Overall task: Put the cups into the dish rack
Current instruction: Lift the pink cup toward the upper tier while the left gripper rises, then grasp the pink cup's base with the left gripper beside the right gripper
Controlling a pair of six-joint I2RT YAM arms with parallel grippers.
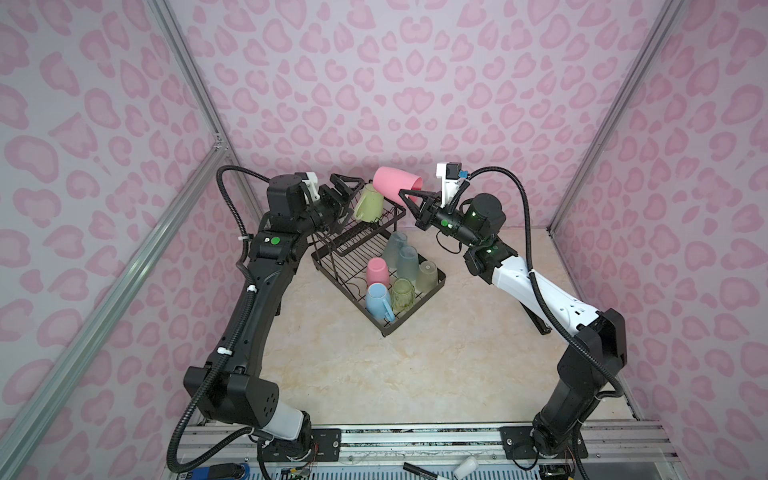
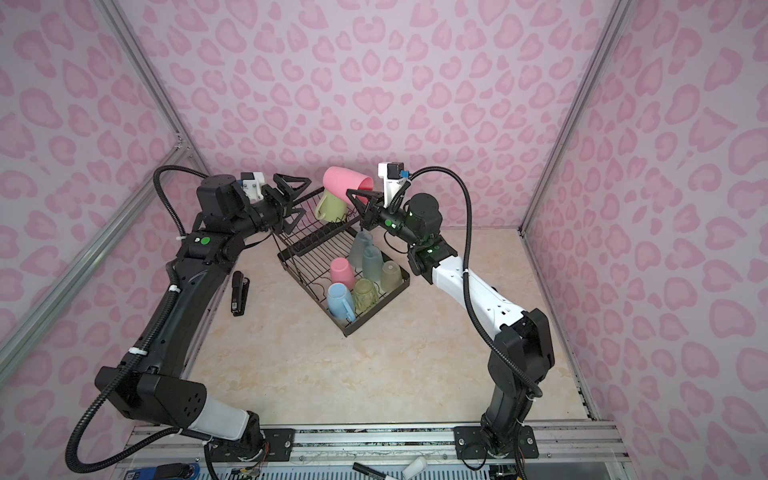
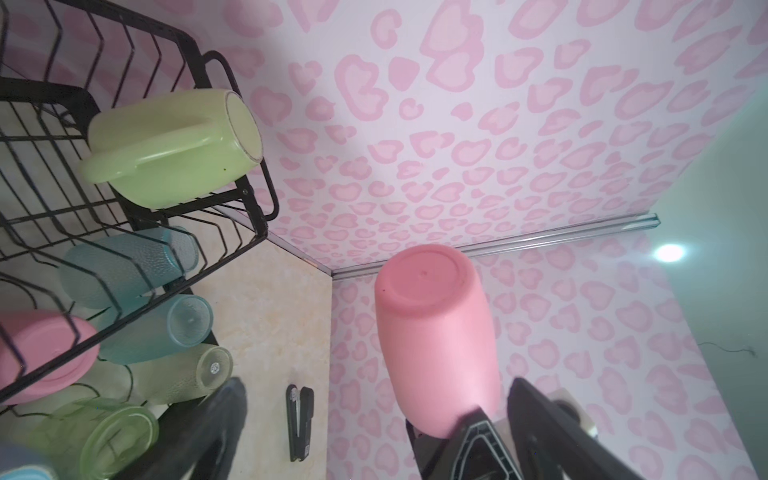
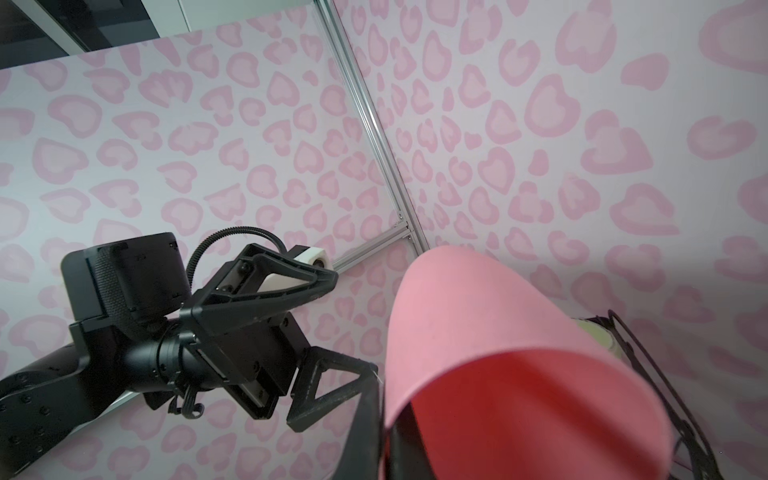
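My right gripper (image 1: 409, 198) (image 4: 384, 440) is shut on the rim of a pink cup (image 1: 395, 185) (image 4: 498, 332), one finger inside and one outside. It holds the cup tilted in the air above the upper basket of the black dish rack (image 1: 415, 307). A lime mug (image 1: 369, 203) (image 3: 174, 149) lies tilted in that basket. My left gripper (image 1: 347, 199) (image 4: 353, 324) stands open just left of the mug, holding nothing. On the lower tray stand, upside down, a pink cup (image 1: 377, 271), a light-blue mug (image 1: 377, 300), two green tumblers (image 1: 402, 293) and two blue-grey tumblers (image 1: 395, 247).
A black stapler (image 2: 239, 293) (image 3: 300, 422) lies on the table left of the rack, under my left arm. A marker (image 1: 419, 469) and a white piece (image 1: 465, 465) lie on the front rail. Pink patterned walls close in the back and both sides.
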